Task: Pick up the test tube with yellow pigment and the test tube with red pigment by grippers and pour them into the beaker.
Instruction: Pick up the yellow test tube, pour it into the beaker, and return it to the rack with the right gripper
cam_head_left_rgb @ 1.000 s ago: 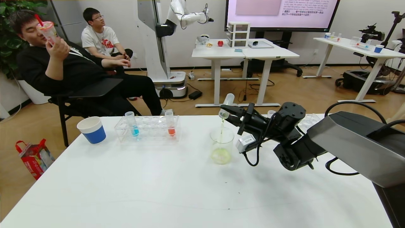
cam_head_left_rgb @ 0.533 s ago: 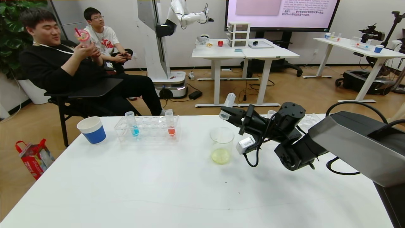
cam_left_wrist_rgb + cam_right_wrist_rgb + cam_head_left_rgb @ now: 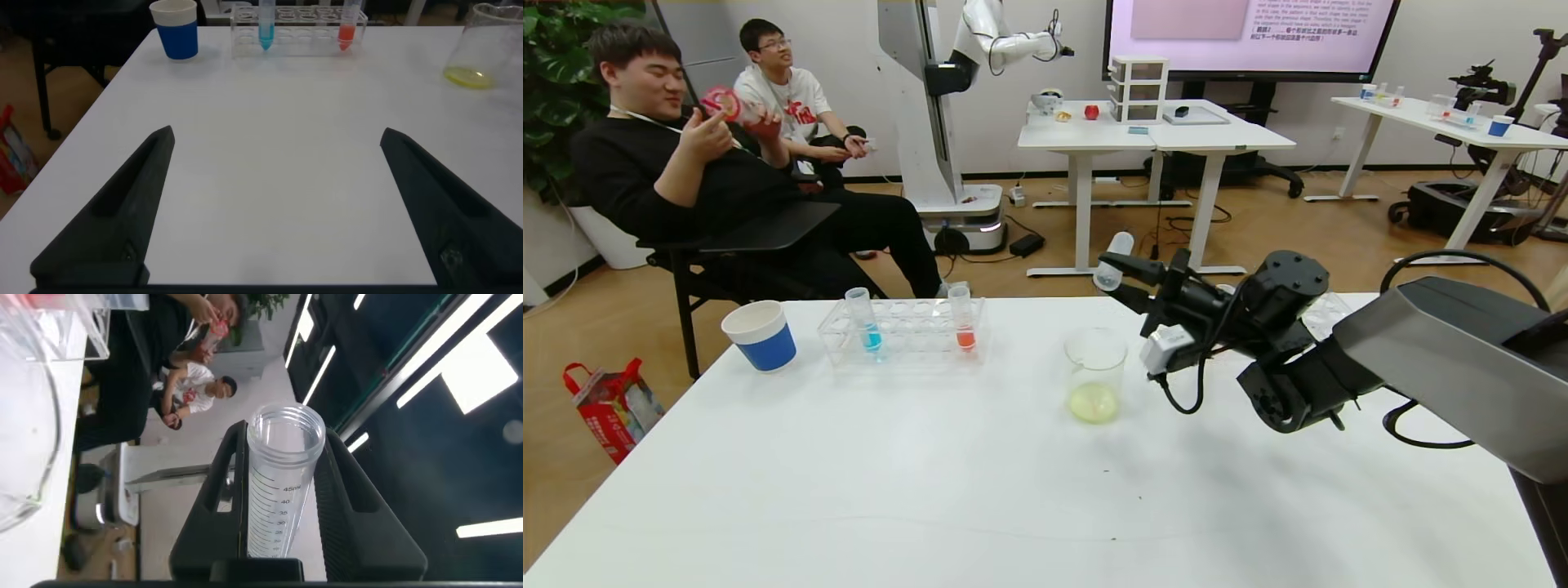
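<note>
The right gripper (image 3: 1112, 273) holds the emptied test tube with yellow pigment (image 3: 1112, 260) tight between its fingers, above and just behind the beaker (image 3: 1095, 374) rim, with free air around. The left gripper (image 3: 274, 204) hangs wide open over bare table (image 3: 931, 490); the test tube with red pigment (image 3: 964, 318) stands far ahead of its fingers in the rack (image 3: 903, 331).

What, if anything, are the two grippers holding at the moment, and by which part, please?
The right gripper grips the emptied tube across its middle. The left gripper is open and holds nothing.
</note>
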`<state>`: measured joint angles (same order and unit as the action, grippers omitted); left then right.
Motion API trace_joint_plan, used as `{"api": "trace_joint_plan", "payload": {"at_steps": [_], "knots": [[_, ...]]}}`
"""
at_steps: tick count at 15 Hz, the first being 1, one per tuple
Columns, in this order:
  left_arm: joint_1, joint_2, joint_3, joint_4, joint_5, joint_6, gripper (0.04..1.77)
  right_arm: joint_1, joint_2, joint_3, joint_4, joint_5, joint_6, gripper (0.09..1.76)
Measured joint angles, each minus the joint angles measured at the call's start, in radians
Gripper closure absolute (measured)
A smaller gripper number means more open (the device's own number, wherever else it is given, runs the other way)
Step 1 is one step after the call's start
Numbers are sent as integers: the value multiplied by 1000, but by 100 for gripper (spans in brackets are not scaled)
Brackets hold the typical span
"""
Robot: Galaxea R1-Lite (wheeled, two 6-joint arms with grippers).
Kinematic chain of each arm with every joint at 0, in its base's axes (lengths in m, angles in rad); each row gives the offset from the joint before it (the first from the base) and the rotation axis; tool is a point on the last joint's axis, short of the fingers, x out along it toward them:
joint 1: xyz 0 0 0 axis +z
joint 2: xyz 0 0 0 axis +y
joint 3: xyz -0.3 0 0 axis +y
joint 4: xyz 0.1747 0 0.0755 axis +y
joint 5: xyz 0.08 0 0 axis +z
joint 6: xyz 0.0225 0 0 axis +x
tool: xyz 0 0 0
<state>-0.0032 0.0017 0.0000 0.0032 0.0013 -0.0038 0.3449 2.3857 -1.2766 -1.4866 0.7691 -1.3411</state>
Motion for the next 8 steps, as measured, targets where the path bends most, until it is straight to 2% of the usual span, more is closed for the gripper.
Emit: {"api": "trace_joint_plan", "payload": {"at_steps": [3, 8], "knots": [[0, 0, 0, 0, 0, 0, 6, -39, -59, 18, -66, -95, 281, 136], [0, 0, 0, 0, 0, 0, 6, -72, -193, 167, -74, -386, 731, 136]]}}
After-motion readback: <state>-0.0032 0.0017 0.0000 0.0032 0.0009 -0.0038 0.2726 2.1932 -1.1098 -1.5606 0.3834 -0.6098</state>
